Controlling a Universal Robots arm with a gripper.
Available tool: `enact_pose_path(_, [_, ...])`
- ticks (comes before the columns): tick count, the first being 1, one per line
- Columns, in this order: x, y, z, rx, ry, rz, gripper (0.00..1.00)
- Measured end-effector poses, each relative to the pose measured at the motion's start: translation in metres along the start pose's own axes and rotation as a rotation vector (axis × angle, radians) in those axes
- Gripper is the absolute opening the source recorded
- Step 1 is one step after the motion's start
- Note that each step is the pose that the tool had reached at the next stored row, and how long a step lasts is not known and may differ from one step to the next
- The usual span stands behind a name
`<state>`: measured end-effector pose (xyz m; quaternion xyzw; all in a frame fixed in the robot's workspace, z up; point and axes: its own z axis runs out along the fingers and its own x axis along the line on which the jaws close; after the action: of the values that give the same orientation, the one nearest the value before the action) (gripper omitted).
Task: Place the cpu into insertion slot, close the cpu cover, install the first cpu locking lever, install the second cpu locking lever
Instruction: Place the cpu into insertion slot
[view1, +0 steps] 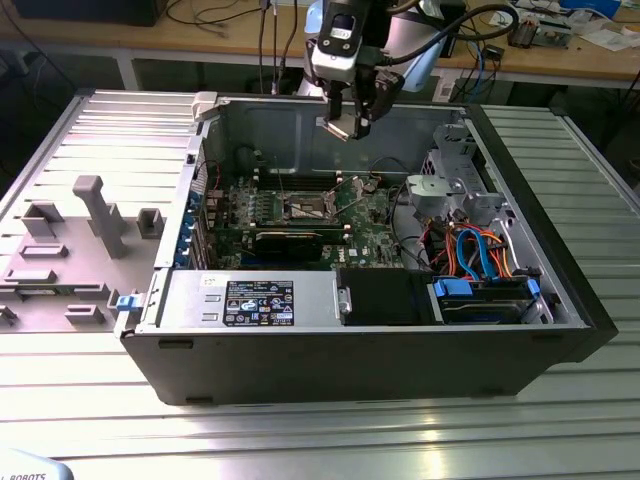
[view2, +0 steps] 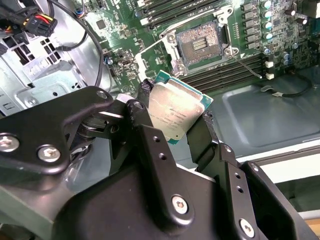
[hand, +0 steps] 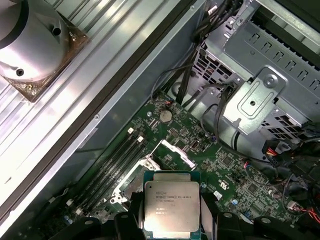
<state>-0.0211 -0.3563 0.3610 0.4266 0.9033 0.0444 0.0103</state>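
My gripper (view1: 343, 127) hangs over the open computer case, shut on the cpu (view2: 175, 112), a flat square chip with a silvery top and a green edge. In both wrist views a black finger (view2: 144, 95) presses each of two opposite sides of the chip (hand: 171, 202). The insertion slot (view2: 200, 44) lies uncovered on the green board (view1: 380, 235), well below the chip and apart from it. Its cpu cover (hand: 171, 148) stands swung up at one edge of the slot (view1: 305, 208). A thin wire lever (view2: 246, 65) sticks out beside the slot.
Long memory slots (view2: 235, 75) flank the socket. A black graphics card (view1: 290, 238) lies in front of it in the exterior view. A metal drive cage (view1: 455, 185) with orange and blue cables (view1: 480, 255) fills the exterior view's right. The case walls (view1: 300, 130) surround the board.
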Motion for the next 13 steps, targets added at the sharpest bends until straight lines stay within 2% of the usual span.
enact_pose_path(8, [0.0000, 0.0000, 0.0001, -0.0010, -0.0044, 0.050, 0.54])
enact_pose_path(13, [0.0000, 0.0000, 0.0000, -0.0010, -0.0051, 0.057, 0.54])
